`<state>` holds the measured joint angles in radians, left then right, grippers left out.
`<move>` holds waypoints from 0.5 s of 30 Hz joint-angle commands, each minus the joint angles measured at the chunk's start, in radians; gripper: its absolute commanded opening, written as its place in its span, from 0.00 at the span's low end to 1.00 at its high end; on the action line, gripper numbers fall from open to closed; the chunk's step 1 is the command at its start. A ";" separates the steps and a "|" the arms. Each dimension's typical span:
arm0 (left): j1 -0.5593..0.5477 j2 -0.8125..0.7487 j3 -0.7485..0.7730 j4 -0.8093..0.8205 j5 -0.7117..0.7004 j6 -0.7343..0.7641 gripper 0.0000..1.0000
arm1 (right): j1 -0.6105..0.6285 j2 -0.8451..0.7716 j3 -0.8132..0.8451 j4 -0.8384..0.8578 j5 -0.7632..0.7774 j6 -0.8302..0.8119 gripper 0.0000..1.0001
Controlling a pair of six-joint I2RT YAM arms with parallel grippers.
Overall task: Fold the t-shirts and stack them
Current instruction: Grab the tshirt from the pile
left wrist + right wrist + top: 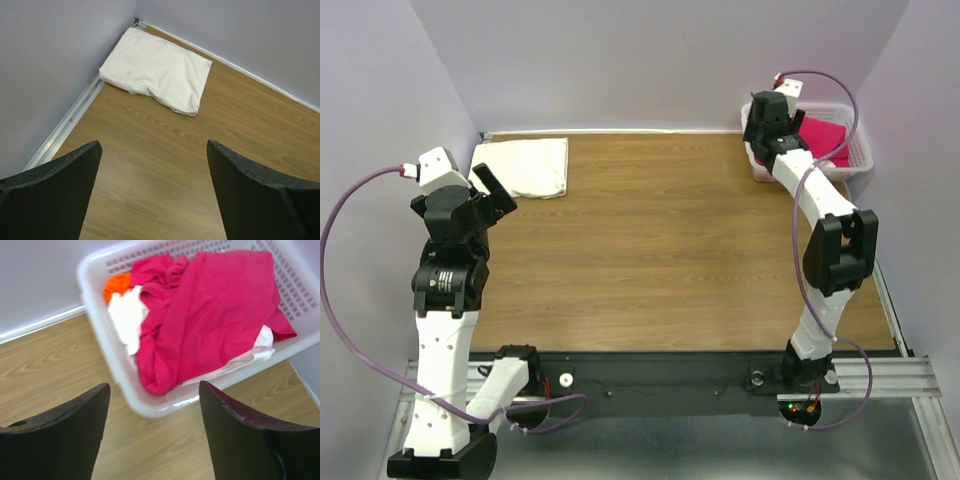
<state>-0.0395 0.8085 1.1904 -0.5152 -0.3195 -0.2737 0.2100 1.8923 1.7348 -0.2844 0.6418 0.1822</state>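
Note:
A folded cream-white t-shirt (525, 166) lies in the far left corner of the table, seen as well from the left wrist (159, 68). My left gripper (492, 188) hangs open just near of it with nothing between its fingers (154, 146). A magenta-red t-shirt (210, 310) lies crumpled in the white lattice basket (100, 330) at the far right (860, 150), over white (127, 315) and orange (117, 285) cloth. My right gripper (154, 390) is open, empty, and held above the basket's near rim (768, 128).
Lavender-grey walls close in the table on the left, back and right. A metal rail (65, 125) runs along the left wall. Bare wood (660, 240) stretches between the folded shirt and the basket.

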 commanded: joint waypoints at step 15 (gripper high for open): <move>-0.005 0.015 -0.037 0.072 -0.020 0.015 0.98 | -0.236 0.459 0.396 0.033 -0.267 0.132 0.64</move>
<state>-0.0395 0.8318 1.1557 -0.4961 -0.3351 -0.2630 -0.0261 2.3203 2.0487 -0.2832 0.4404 0.3103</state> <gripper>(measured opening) 0.985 0.659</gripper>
